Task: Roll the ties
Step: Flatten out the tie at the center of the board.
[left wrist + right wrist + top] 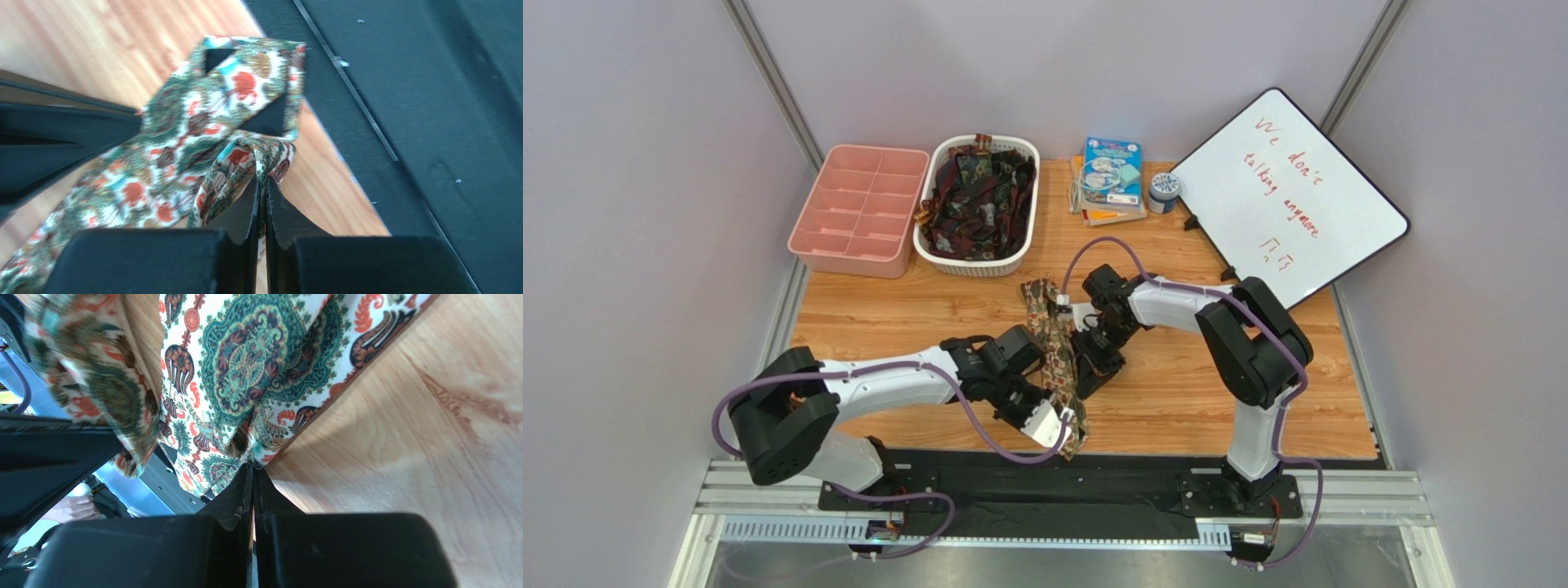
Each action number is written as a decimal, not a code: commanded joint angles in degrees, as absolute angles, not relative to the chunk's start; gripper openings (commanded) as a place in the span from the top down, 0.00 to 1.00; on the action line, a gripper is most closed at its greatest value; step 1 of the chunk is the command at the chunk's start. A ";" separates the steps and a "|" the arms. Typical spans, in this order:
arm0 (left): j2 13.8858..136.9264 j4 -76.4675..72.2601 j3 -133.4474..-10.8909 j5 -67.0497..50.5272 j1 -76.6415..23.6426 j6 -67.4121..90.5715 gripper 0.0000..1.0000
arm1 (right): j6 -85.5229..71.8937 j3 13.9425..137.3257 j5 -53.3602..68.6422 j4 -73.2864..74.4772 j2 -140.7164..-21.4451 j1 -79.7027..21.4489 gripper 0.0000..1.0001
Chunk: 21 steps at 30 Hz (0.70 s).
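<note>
Necktie of green-cream paisley fabric (pixel 1053 337) lies between my grippers: left gripper (pixel 264 180) pinches its folded end, right gripper (pixel 253 471) its edge beyond. Rolling looks barely begun; next calls for curling that end inward.

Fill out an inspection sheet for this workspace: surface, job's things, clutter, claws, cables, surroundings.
Surface: wooden tabletop; black mat along the near edge.
Job's things: paisley tie stretched out between the arms; more ties heaped in a white basket.
Clutter: pink divider tray, nothing seen in it; booklets; small round tin; whiteboard with red writing.
Claws: left claw shut on a fold of the paisley tie; right claw shut on its edge.
Cables: purple cable looped along each arm.
Surroundings: grey enclosure walls; metal rail below the bases.
</note>
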State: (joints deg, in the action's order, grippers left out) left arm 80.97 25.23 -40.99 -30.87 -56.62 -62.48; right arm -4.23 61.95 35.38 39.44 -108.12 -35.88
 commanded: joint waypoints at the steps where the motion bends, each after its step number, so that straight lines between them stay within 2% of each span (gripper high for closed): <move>1: 78.58 28.47 -44.56 -29.27 -56.78 -62.93 1.00 | -0.79 62.92 24.27 39.63 -110.75 -36.56 1.00; 10: 65.75 37.96 -47.45 -34.54 -48.00 -60.03 1.00 | 11.23 62.75 13.47 46.93 -102.49 -32.00 1.00; 21: 63.98 54.57 -54.31 -43.06 -19.44 -68.54 1.00 | 46.20 63.72 2.29 59.48 -99.05 -14.69 1.00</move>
